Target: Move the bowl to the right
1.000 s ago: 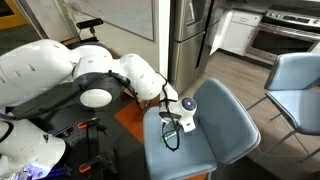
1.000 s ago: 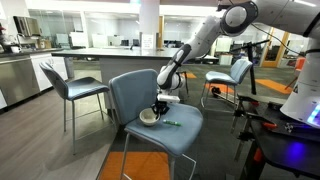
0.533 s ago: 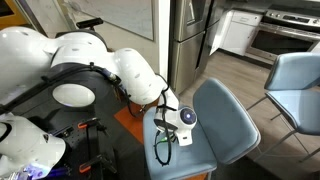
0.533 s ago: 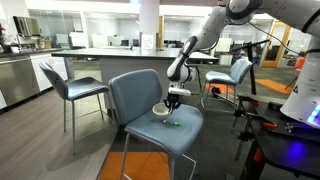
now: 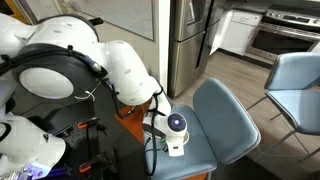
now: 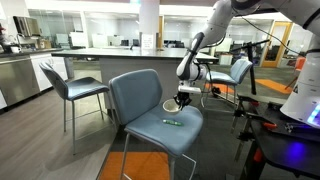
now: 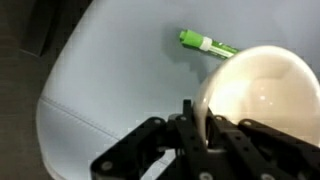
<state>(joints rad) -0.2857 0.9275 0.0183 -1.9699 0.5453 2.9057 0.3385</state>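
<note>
The small cream bowl fills the right of the wrist view, with its rim pinched between my gripper's fingers. In an exterior view the bowl hangs just above the blue-grey chair seat, under the gripper. A green marker lies on the seat beyond the bowl, and it also shows in an exterior view. In an exterior view the gripper is over the middle of the seat and the bowl is partly hidden behind it.
The chair backrest rises behind the seat. Other blue chairs stand nearby. An orange floor patch lies beside the chair. Cables and robot base equipment stand close by.
The gripper has carried the bowl across the seat, from beside the backrest toward the seat's edge, passing the green marker. The arm has swung with it.
</note>
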